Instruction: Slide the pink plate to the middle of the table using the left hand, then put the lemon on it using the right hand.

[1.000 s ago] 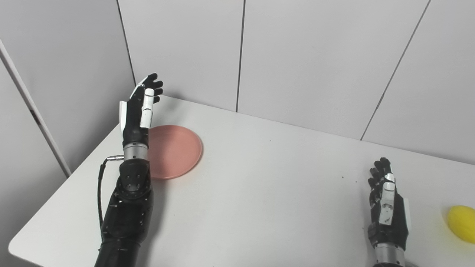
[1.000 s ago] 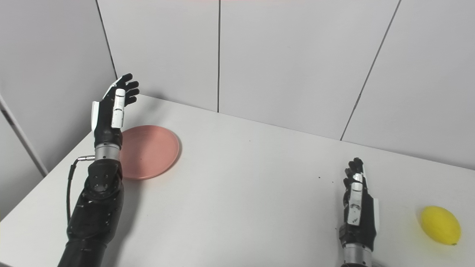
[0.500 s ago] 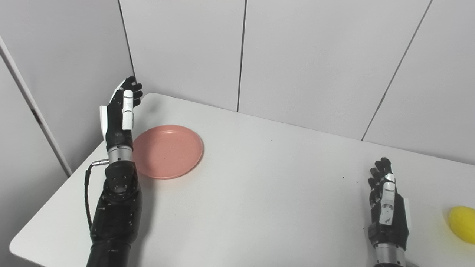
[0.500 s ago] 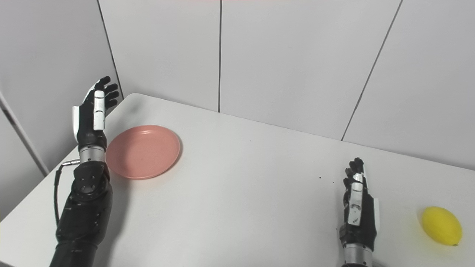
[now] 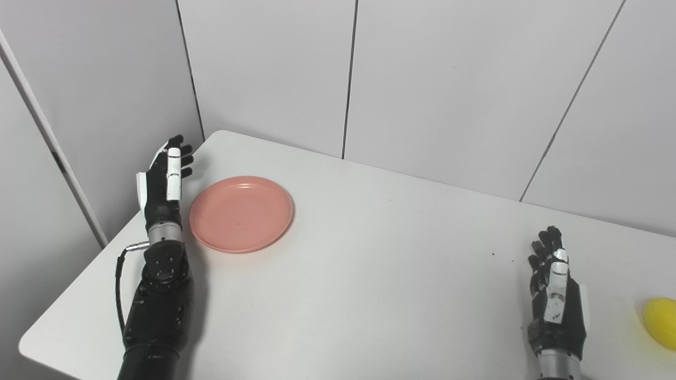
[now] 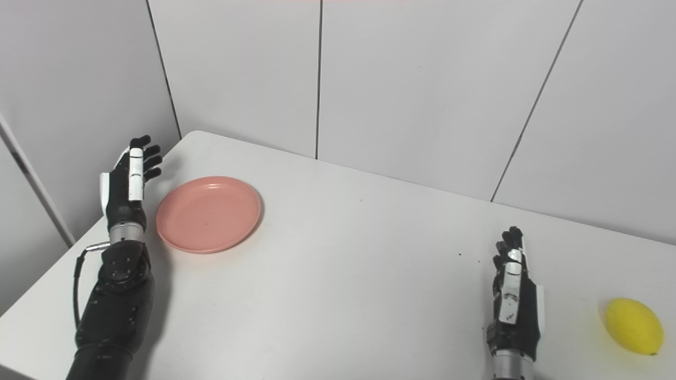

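Left hand point(image 5: 162, 182) empty, fingers spread, beside pink plate point(image 5: 241, 214); right hand point(image 6: 515, 306) likewise empty near lemon point(image 6: 634, 326)

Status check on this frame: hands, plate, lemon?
Left hand open, beside pink plate, not touching. Right hand open, idle. Lemon far right on table. Path to middle clear.

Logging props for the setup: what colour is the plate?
Pink, plain; the plate shows best in the right eye view.
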Controlling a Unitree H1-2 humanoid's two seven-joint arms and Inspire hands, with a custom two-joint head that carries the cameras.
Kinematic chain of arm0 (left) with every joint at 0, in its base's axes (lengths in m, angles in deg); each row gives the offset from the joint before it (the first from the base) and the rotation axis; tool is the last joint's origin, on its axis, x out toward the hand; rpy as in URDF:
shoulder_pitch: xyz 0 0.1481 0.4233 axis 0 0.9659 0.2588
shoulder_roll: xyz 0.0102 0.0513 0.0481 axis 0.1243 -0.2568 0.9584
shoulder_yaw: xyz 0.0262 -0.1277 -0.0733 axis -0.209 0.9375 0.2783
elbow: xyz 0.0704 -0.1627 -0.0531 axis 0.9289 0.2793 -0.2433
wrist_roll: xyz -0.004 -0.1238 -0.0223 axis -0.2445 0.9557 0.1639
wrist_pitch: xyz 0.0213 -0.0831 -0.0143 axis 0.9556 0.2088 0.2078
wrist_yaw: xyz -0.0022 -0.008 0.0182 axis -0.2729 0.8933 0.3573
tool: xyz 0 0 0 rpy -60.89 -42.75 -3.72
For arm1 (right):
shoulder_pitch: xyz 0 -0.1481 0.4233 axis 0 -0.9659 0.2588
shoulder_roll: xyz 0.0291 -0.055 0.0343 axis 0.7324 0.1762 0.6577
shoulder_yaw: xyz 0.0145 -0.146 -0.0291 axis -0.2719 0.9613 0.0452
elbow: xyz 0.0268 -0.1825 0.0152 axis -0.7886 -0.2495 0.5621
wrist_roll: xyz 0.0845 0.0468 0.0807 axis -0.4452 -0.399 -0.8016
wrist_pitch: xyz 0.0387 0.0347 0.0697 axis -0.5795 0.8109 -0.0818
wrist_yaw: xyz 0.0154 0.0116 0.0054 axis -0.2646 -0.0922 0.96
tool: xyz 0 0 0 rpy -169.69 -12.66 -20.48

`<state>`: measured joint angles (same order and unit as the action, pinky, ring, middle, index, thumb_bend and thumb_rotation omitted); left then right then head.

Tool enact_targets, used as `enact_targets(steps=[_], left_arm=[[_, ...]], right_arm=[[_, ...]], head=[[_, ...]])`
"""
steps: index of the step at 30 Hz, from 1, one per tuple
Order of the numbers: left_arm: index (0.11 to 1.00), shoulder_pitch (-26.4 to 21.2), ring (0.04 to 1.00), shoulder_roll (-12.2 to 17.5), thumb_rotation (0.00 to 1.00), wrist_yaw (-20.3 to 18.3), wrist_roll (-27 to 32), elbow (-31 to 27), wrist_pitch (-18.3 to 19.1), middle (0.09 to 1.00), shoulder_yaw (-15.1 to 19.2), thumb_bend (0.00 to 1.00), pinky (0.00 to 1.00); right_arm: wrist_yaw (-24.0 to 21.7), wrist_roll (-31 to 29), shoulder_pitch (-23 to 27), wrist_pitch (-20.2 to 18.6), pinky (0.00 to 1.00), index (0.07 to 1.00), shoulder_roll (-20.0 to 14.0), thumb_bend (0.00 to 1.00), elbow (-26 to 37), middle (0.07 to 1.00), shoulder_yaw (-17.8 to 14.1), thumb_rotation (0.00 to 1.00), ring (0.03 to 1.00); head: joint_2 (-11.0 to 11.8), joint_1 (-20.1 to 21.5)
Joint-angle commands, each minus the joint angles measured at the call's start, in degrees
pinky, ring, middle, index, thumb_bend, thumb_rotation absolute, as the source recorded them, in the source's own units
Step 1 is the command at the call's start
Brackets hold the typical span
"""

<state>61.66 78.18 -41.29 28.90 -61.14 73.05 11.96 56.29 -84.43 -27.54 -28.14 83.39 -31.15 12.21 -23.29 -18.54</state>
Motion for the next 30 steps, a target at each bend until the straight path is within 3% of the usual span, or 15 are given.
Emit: enact_targets(steps=[1,9,18,22,30], left_arm=[[0.8,-2.44,0.793,2.3,1.0,-0.19,1.11,-0.23,-2.71,0.79,0.56,0.64,0.78],[0.777,-2.44,0.776,2.54,1.0,-1.25,3.44,2.09,-3.86,0.778,0.02,0.54,0.75],[0.778,-2.94,0.772,2.78,1.0,-4.0,5.68,5.35,-3.71,0.78,-1.08,0.55,0.75],[0.783,-3.41,0.765,2.35,1.0,-5.7,8.25,6.09,-3.19,0.774,-1.02,0.6,0.74],[0.788,-3.52,0.789,2.79,1.0,-7.97,8.08,7.4,-4.24,0.786,-3.34,0.61,0.78]], right_arm=[[-0.67,-0.22,-2.5,1.64,1.0,0.961,-0.45,0.64,-2.46,0.962,-0.45,0.98,0.978],[-0.54,-0.3,-2.63,1.21,1.0,0.961,-0.27,0.63,-1.98,0.96,-0.49,0.98,0.977],[-0.05,0.03,-2.63,1.03,1.0,0.956,-0.11,0.62,-1.56,0.954,-0.55,0.99,0.968],[-0.23,-0.16,-2.59,1.55,1.0,0.958,-0.16,0.62,-2.03,0.958,-0.7,0.98,0.97],[-0.06,0.15,-2.54,1.33,1.0,0.958,-0.12,0.63,-1.81,0.957,-0.69,0.98,0.971]], head=[[-0.02,-0.02],[-0.03,-0.02],[-0.02,0.0],[-0.05,0.05],[-0.07,0.16]])
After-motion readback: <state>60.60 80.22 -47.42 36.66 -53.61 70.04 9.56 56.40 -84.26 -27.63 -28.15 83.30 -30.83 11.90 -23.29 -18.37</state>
